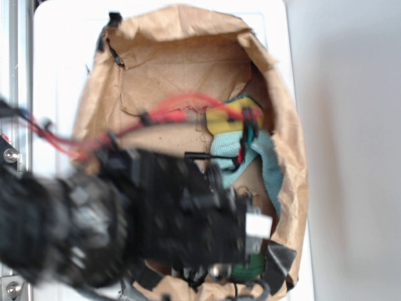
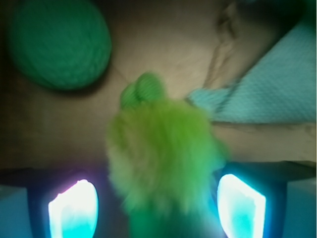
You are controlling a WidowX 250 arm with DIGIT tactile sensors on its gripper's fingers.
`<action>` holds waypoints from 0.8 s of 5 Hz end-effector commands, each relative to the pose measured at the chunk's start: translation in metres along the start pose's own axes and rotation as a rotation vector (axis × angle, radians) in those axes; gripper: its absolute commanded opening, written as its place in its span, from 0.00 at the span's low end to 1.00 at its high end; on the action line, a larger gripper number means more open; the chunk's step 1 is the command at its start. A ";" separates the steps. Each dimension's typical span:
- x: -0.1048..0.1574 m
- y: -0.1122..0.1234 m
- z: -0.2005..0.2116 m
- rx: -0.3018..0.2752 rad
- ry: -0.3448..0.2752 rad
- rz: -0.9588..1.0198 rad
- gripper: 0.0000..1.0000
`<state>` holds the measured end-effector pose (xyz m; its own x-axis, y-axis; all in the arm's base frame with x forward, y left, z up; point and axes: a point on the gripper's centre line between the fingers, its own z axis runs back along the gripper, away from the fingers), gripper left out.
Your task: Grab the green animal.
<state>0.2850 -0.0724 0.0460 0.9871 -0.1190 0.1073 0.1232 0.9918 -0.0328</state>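
In the exterior view the black arm (image 1: 125, 213) reaches from the left into a brown paper-lined box (image 1: 291, 188) and is blurred; it hides most of the floor, so the gripper and the toy cannot be made out here. Past the arm lie a yellow sponge (image 1: 222, 119) and, just below it, a teal cloth (image 1: 269, 160), both by the right wall. A dark green bit of the ball (image 1: 249, 271) peeks out near the arm's lower right edge. In the wrist view the gripper (image 2: 157, 203) stands open, its two fingers (image 2: 73, 208) wide apart, with the fuzzy green animal (image 2: 163, 158) between them, reaching close to the right finger; whether it touches either is lost in blur. The animal's fuzzy part faces the camera. The ball (image 2: 59, 42) sits well apart at upper left, and the cloth (image 2: 267, 84) lies at right, its corner just beside the animal.
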 end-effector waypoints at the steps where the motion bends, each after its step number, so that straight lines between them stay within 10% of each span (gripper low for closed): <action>1: 0.005 -0.005 -0.015 0.060 0.047 0.010 0.00; 4: -0.002 0.055 0.078 0.054 -0.110 0.099 0.00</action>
<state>0.2804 -0.0141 0.1064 0.9866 -0.0160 0.1623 0.0154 0.9999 0.0049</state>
